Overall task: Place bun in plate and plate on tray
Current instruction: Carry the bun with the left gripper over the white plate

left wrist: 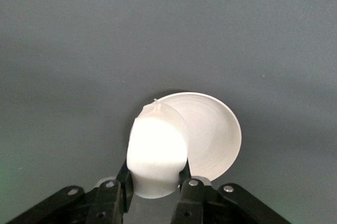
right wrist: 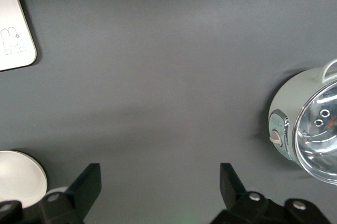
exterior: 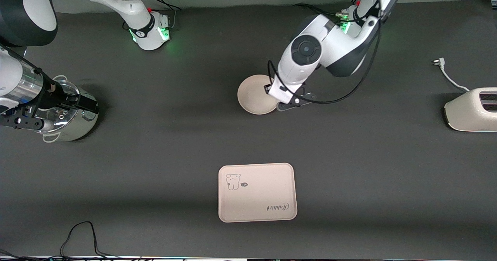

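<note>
Bun (left wrist: 156, 153) clamped in left claw (left wrist: 152, 184), up over the rim of the plate (left wrist: 213, 137), not yet set down. Plate on the bench, farther from the front camera than the tray (exterior: 257, 192), well apart. Right claw (right wrist: 158, 192) spread wide, empty, waiting near the cooker pot (right wrist: 310, 124). Both placements left.
</note>
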Robot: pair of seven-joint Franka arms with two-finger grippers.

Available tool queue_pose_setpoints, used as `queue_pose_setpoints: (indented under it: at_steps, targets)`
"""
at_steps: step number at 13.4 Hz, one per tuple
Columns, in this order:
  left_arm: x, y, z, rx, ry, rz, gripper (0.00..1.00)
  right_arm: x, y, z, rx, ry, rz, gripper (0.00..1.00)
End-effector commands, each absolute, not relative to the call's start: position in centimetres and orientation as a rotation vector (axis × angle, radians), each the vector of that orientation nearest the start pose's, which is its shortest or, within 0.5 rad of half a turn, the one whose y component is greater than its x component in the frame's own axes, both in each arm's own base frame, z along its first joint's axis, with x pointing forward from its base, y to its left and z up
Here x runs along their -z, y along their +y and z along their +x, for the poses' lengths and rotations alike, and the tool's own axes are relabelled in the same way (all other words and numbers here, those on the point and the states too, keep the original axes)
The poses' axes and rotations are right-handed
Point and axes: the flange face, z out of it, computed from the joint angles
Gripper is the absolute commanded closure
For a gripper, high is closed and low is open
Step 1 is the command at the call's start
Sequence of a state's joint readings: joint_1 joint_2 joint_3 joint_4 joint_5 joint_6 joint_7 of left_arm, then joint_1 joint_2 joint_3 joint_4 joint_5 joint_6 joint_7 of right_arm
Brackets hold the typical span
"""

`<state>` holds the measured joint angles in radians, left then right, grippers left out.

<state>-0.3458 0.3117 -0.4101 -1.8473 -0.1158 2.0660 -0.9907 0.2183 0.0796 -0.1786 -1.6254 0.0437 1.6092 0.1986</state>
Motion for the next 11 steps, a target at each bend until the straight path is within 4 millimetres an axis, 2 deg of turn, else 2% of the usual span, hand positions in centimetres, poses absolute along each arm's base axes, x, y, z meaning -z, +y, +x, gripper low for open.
queue_pose_setpoints:
  at_steps: [1,4,7,11]
  targets:
    - [-33.4,-44.5,44.5,-0.356,-0.519,-3.176,0.62,-55.9,3.3,57.4,-0.122,0.259,-3.128,0.0]
    - [-29.8,-47.1,42.3,-0.282,-0.501,-3.12,0.62,-55.4,3.8,57.4,-0.131,0.244,-3.137,0.0]
    - [-26.5,-49.1,40.4,-0.291,-0.481,-3.131,0.61,-54.9,4.1,57.5,-0.126,0.237,-3.139,0.0]
    - [-22.6,-49.1,39.5,-0.266,-0.43,-3.139,0.6,-54.7,4.1,57.6,-0.121,0.237,-3.137,0.0]
